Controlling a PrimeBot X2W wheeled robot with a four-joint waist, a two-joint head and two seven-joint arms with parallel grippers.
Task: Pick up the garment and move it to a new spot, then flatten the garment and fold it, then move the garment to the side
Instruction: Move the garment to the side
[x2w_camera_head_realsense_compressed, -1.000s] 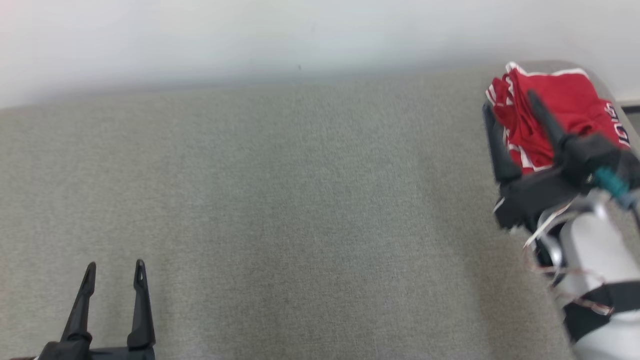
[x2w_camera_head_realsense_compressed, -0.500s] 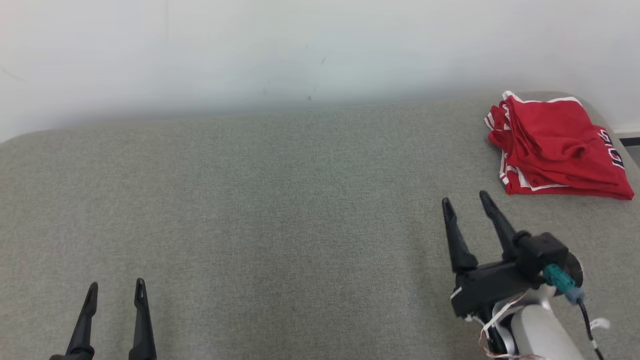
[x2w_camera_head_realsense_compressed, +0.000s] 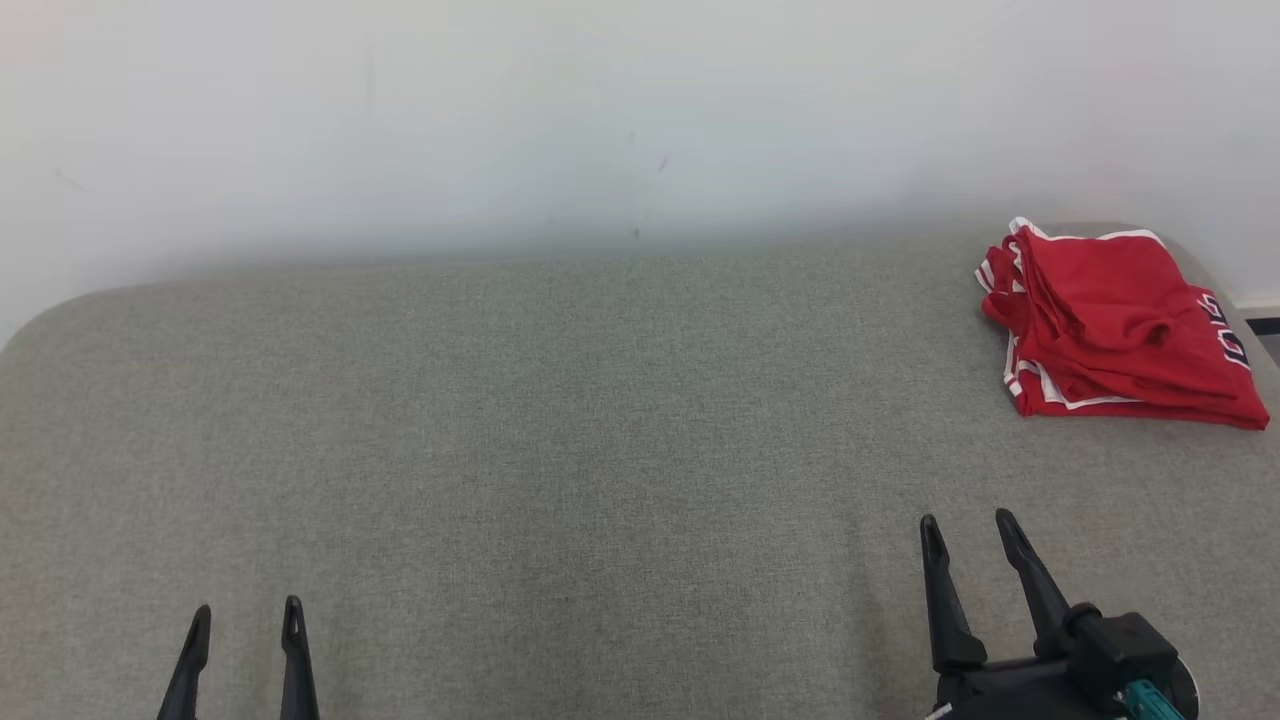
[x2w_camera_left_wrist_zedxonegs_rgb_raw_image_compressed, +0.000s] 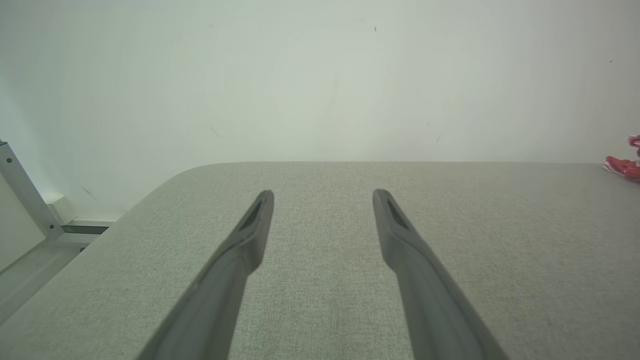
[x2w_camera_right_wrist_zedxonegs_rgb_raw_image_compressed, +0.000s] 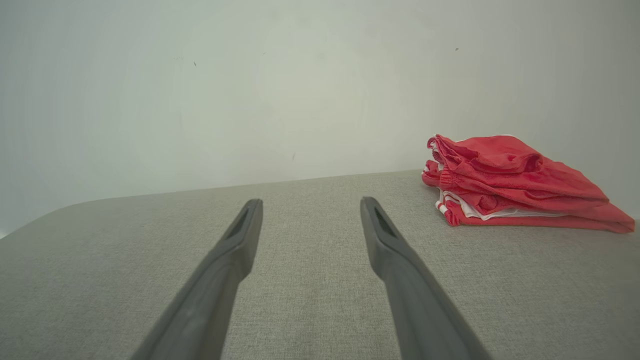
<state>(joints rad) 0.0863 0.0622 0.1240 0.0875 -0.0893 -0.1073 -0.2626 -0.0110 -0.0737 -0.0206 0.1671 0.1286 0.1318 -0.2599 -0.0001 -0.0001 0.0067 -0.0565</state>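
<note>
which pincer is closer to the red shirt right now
The right pincer, at the head view's lower right, below the folded red shirt; the left pincer sits far off at the lower left.

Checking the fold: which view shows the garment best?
Head view: the whole folded garment from above, at the far right corner of the grey surface. Right wrist view shows its layers side-on; left wrist view, a red sliver.

The garment (x2w_camera_left_wrist_zedxonegs_rgb_raw_image_compressed: 625, 169) is cut by the left wrist view's right edge; its lettering (x2w_camera_head_realsense_compressed: 1228, 336) is unreadable.
</note>
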